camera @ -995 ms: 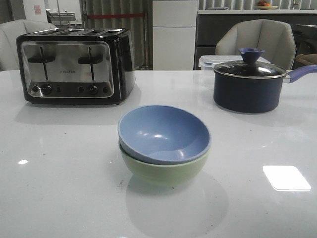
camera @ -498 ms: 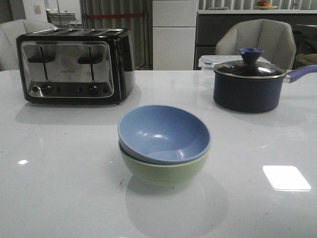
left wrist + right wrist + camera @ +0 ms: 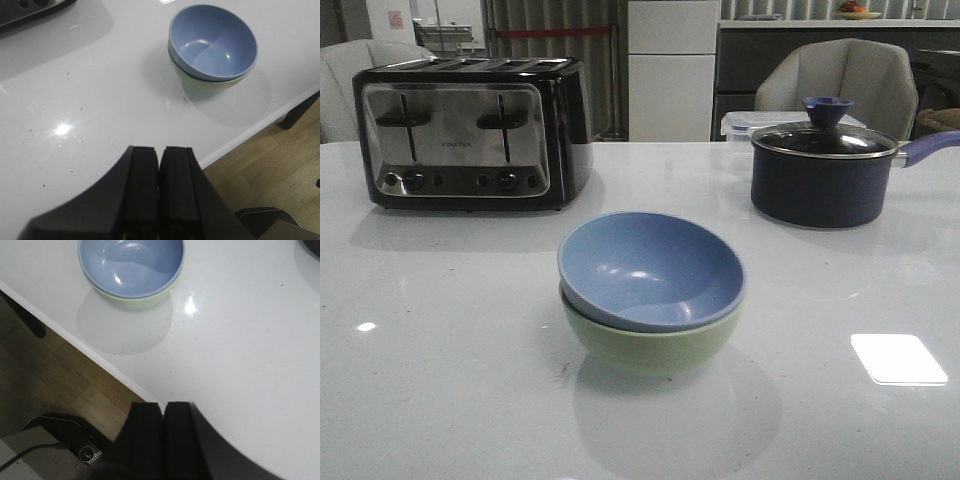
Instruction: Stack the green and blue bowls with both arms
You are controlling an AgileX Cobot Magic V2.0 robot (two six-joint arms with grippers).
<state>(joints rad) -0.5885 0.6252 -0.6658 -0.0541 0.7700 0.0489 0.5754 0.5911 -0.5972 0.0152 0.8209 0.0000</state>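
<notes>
the blue bowl point(image 3: 651, 268) sits nested inside the green bowl point(image 3: 655, 343) near the middle of the white table point(image 3: 440, 340), in front of the toaster point(image 3: 472, 132) and the dark saucepan point(image 3: 825, 170). the left gripper point(image 3: 159, 192) and the right gripper point(image 3: 162, 432) both hang near the table's edge, well apart from the bowls, fingers pressed together and holding nothing.

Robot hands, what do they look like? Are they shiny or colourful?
Not colourful. The left gripper has two flat, blocky black fingers with a matte finish and squared tips, widening into a dark body. The right gripper looks the same: two plain black slabs, no markings or stickers visible. A thin dark cable shows on the floor below it.
</notes>
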